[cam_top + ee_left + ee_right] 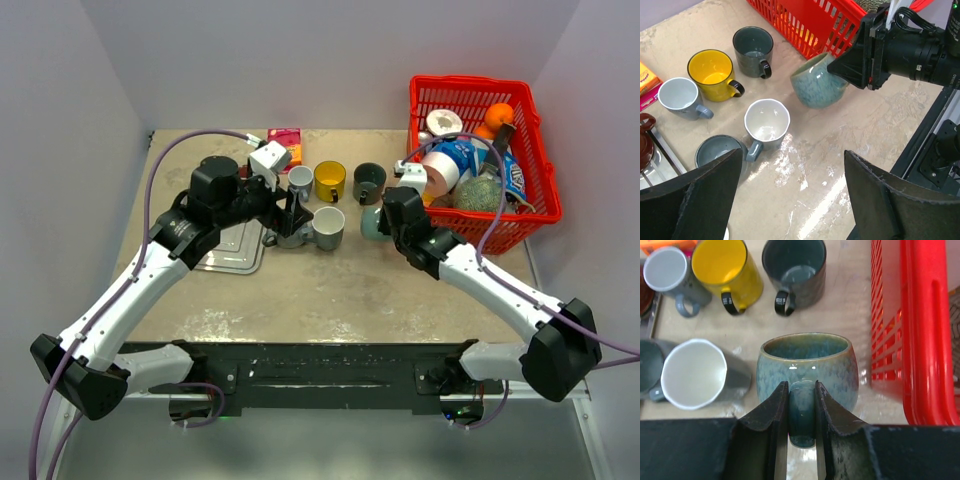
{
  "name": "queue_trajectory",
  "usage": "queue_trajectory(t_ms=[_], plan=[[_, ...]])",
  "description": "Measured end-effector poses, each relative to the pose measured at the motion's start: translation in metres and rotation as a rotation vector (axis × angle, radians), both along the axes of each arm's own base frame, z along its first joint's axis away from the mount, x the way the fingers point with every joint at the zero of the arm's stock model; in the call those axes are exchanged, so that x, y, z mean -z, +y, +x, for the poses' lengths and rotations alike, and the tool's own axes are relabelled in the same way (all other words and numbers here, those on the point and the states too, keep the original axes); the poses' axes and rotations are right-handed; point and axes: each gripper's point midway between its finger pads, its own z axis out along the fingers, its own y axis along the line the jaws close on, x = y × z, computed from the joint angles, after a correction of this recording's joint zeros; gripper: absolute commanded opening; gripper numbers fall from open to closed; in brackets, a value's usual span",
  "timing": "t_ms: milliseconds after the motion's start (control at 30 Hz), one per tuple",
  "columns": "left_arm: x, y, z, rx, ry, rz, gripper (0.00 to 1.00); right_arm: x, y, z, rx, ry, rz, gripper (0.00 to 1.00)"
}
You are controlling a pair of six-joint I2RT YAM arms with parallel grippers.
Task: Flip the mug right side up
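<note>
While right jaws clamp handle, mug beside basket.

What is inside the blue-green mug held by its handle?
Only the upper inner wall of the blue-green mug shows, glazed and bare. The mug's near wall hides its bottom.

**Lighting and picture quality**

Overhead view: you get bright, even light, with soft shadows beneath the arms. Left wrist view: white glare streaks the table; left fingers blurred at the bottom edge. Right wrist view: mug sharp, glossy; right fingers dark, soft.
</note>
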Motion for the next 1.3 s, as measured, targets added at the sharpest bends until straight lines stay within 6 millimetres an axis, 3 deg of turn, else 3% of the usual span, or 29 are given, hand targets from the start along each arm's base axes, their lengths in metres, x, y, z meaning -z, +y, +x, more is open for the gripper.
queue_trajectory(t_ms=[233,533,1300], plan=[[0.002,0.002,0.0,-0.017,0.021,-0.002,0.87,0.004,0.001,0.022,0.027,-0.134,0.0,0.0],[0.005,0.003,-0.002,-0.026,0.043,-0.002,0.87,0.052,0.002,0.031,0.036,-0.148,-0.024,0.0],[0.02,0.002,-0.001,-0.028,0.093,0.026,0.88,0.057,0.006,0.052,0.061,-0.279,-0.02,0.0]])
